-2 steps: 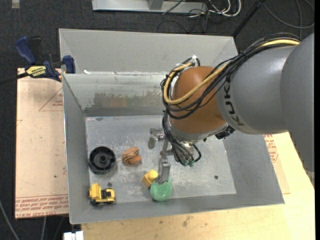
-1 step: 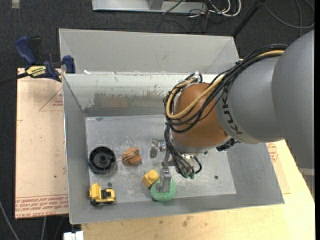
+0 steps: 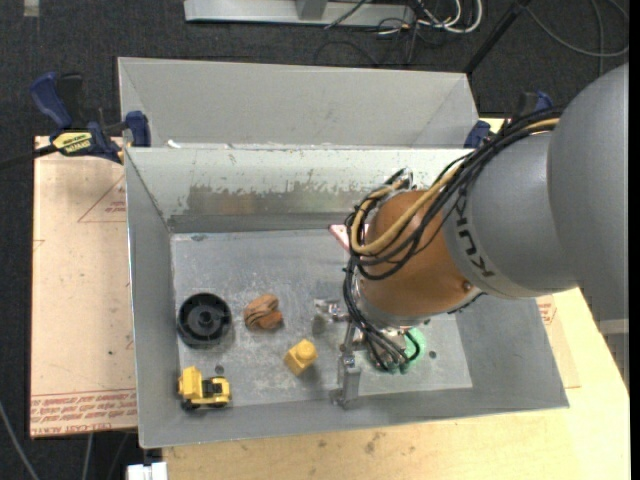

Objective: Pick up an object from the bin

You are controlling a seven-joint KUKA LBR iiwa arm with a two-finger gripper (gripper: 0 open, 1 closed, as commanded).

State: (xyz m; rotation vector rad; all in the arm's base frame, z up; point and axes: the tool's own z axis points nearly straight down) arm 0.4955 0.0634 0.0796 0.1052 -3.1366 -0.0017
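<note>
Metal jaws stand apart, just beside a small yellow block [image 3: 300, 356] on the scuffed grey bin [image 3: 260, 268].

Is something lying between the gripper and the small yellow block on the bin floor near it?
Nothing visible does. The gripper is just to the right of the small yellow block, with bare grey metal bin floor between them. The brown rounded lump lies farther left and higher, off that line.
</note>
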